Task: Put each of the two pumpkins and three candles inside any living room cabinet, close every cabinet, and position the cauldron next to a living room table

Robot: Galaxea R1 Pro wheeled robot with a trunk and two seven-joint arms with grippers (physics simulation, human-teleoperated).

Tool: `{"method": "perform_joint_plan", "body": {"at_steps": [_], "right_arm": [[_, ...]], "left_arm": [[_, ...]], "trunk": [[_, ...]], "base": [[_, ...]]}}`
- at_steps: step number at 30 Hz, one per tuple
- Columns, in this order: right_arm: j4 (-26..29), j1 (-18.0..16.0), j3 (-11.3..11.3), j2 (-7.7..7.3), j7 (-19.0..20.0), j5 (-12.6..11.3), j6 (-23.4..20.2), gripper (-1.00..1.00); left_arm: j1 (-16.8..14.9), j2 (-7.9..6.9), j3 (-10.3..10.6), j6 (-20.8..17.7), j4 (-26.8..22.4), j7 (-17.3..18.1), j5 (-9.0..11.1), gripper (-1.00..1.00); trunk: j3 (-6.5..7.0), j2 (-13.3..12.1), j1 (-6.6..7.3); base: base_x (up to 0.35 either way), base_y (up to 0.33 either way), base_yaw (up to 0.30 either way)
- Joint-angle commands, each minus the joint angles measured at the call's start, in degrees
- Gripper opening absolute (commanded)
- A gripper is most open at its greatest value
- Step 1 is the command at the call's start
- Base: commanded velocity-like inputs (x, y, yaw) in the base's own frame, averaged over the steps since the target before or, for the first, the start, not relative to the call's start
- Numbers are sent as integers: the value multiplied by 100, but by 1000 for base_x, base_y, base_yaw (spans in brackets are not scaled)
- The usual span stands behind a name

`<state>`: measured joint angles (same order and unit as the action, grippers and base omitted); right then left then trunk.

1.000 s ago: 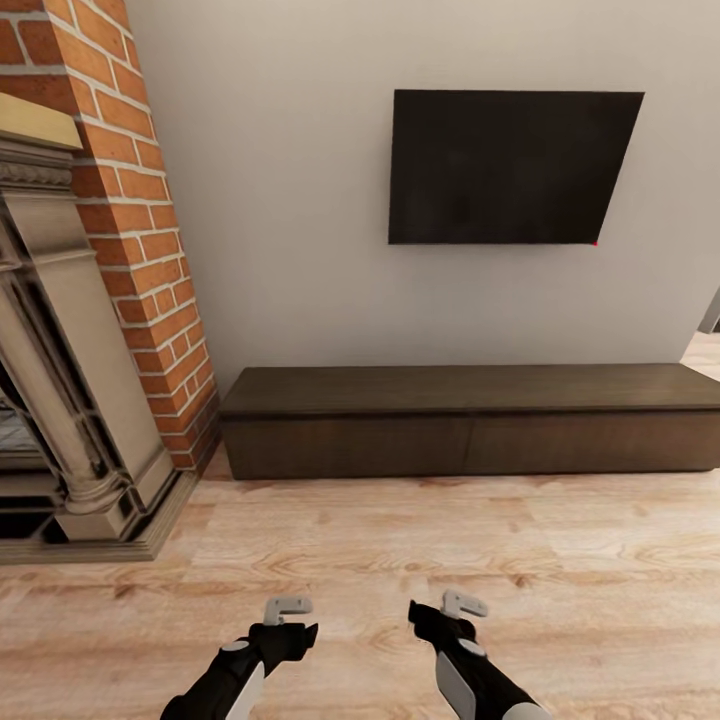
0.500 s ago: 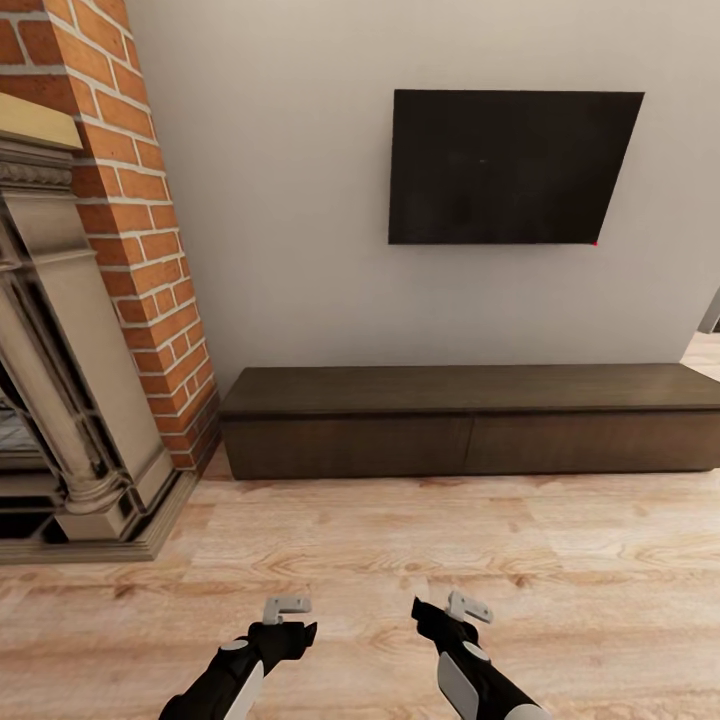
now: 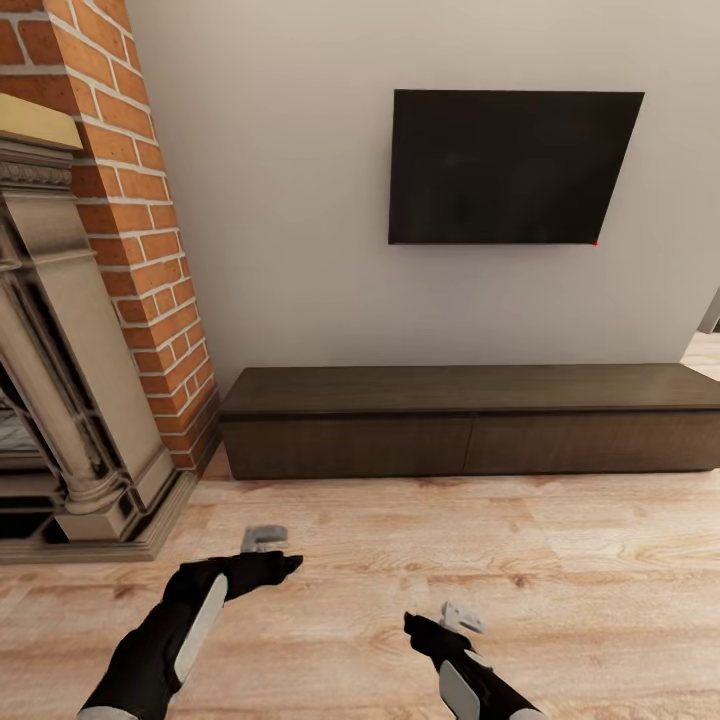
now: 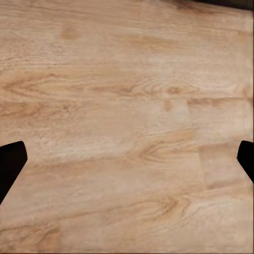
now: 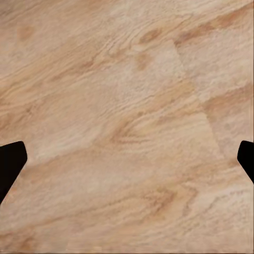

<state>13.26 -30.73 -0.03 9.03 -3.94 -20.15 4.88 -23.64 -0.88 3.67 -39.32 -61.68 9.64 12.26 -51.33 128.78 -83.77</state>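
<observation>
My left claw (image 3: 266,538) hung over the wooden floor (image 3: 560,560), its two fingers spread wide with nothing between them; through the left wrist camera I saw one dark fingertip (image 4: 10,164) at each edge of the picture and bare planks in the gap. My right claw (image 3: 455,617) hung lower and nearer my body than the left one, also over the floor. Its fingers (image 5: 11,161) stood just as far apart, empty, with only wood grain between them.

Ahead of both claws, well apart from them, the long, low, dark brown cabinet (image 3: 470,420) stood against the pale wall (image 3: 290,200). Its two flat fronts sat flush and shut, and its top was bare. It lay straight ahead of the right claw and ahead and to the right of the left claw.

Above the cabinet a dark television (image 3: 510,165) hung on the wall. To the left of my left claw, and farther forward, rose a red brick chimney column (image 3: 140,220) with a carved stone fireplace surround (image 3: 60,400) in front of it, its base resting on the floor.
</observation>
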Motion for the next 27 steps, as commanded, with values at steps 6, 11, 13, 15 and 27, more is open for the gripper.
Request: {"method": "perform_joint_plan", "body": {"at_steps": [6,11,13,15,27], "right_arm": [[470,-4,-417,-152,1979,-658,-298,100],[691,-4,-704,-267,2615,-1287,-321,100],[717,-4,-778,-341,2749,-1575,-330,100],[722,-3,-810,-439,2796,-1841,-335,100],[733,-253,-822,-832,2790,-2986,-340,100]], "left_arm": [[0,-277,-36,-1574,-1452,473,384,100],[0,-287,-3,-1739,-1576,542,486,100],[0,-283,15,-1758,-1585,552,497,100],[0,-285,23,-1766,-1590,560,505,100],[0,-281,23,-1772,-1601,567,516,100]], "trunk": [[-6,2,1],[-6,2,1],[-6,2,1],[-6,2,1],[-6,2,1]], "base": [[0,0,0],[0,0,0],[0,0,0],[0,0,0],[4,0,0]]}}
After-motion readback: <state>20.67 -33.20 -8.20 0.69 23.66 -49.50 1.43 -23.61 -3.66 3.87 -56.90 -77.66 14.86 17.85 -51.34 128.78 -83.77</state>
